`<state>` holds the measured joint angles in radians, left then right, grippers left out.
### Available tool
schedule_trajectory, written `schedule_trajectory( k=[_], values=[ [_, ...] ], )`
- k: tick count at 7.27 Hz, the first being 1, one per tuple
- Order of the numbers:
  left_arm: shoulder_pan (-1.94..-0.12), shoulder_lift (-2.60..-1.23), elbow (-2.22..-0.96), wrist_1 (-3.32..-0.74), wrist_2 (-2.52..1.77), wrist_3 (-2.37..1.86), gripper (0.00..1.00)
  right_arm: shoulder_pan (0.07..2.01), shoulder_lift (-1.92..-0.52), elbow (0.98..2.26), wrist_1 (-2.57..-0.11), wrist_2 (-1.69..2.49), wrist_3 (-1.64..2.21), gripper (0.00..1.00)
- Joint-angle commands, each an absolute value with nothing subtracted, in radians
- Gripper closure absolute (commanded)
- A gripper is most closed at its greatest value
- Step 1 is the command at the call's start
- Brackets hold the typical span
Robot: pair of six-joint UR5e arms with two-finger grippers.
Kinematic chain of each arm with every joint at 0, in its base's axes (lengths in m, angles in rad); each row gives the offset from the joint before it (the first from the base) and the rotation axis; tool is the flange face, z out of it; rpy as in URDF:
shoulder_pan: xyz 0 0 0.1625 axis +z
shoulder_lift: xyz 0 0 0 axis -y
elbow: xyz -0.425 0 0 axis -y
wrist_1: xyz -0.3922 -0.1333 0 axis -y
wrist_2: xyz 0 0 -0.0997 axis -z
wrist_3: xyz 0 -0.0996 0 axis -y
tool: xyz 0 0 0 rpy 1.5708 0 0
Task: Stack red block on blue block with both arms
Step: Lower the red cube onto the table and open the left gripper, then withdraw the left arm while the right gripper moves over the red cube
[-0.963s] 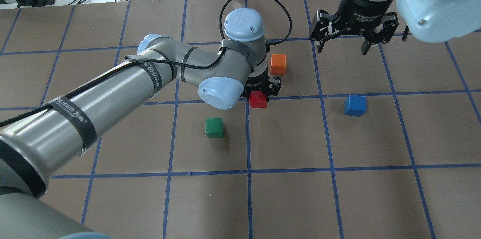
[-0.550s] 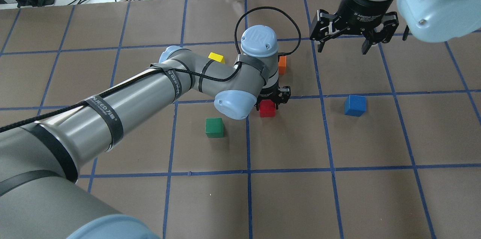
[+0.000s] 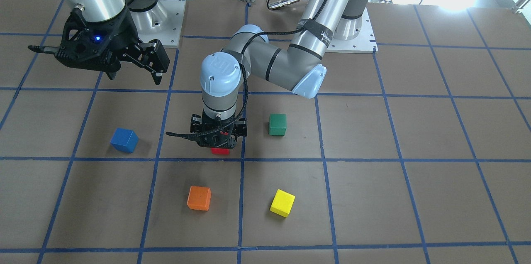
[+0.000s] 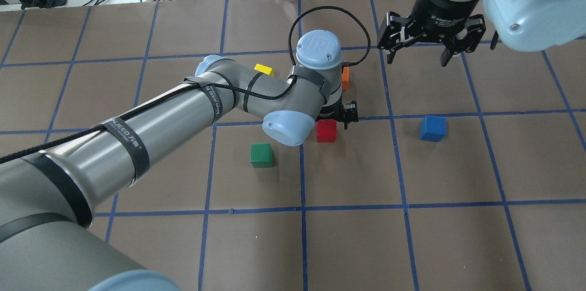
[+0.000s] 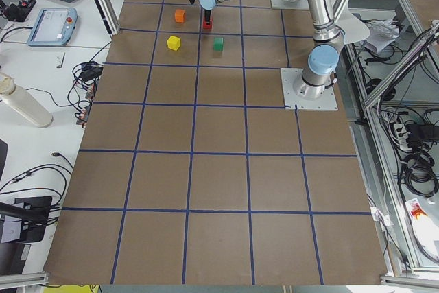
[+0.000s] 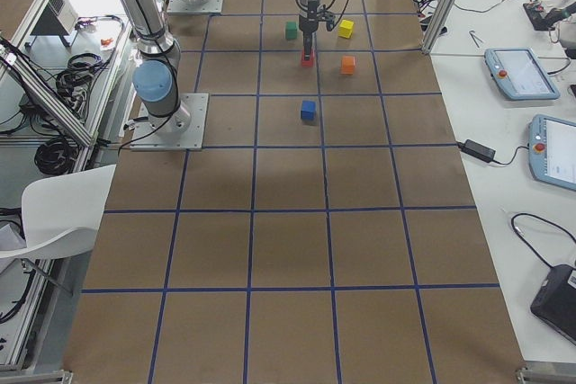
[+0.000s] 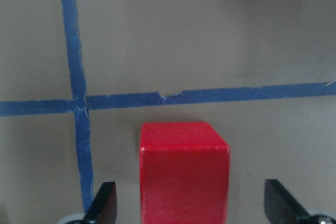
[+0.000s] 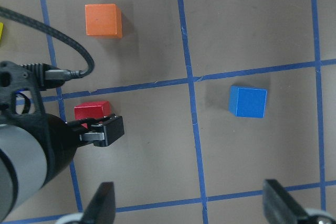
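Currently left end effector (image 7: 191,208) is straddling red block (image 4: 326,131), jaws apart; uneven closing risks twisting it; right end effector (image 4: 417,60) is also hanging apart.

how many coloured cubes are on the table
5: red cube between the open fingers of the left gripper; blue cube to the robot's right of it, green cube to its left; orange cube and yellow cube beyond, farther from the robot. None seems hidden.

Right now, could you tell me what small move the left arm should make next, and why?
Probably lift the left tool straight up and clear. It stands open astride the red block, which rests on the table after being shifted toward the blue block; the open right tool hangs free to take it.
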<state>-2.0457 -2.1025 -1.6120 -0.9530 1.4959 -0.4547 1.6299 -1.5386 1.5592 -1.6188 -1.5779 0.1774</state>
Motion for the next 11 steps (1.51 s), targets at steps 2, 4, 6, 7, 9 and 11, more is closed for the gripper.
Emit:
schedule_trajectory(
  k=[2, 4, 6, 7, 9, 11],
  values=[
    [-1.91, -1.985, -1.62, -1.0, 1.519, -0.354, 0.0, 1.653, -1.539, 1.64, -1.624, -1.559, 0.202, 0.0],
    [-1.806, -1.857, -1.612, -1.179, 1.525, -0.238, 0.0, 1.704, -1.529, 1.71, -1.713, -1.555, 0.239, 0.0],
    [-1.697, -1.736, -1.612, -1.297, 1.535, -0.122, 0.0, 1.754, -1.485, 1.825, -1.935, -1.559, 0.339, 0.0],
    [-1.65, -1.689, -1.614, -1.339, 1.548, -0.082, 0.0, 1.788, -1.438, 1.847, -2.032, -1.559, 0.401, 0.0],
    [-1.577, -1.642, -1.621, -1.389, 1.548, 0.022, 0.0, 1.862, -1.28, 1.847, -2.159, -1.56, 0.492, 0.0],
    [-1.562, -1.615, -1.623, -1.416, 1.554, 0.041, 0.0, 1.894, -1.203, 1.851, -2.27, -1.559, 0.554, 0.0]
  ],
)
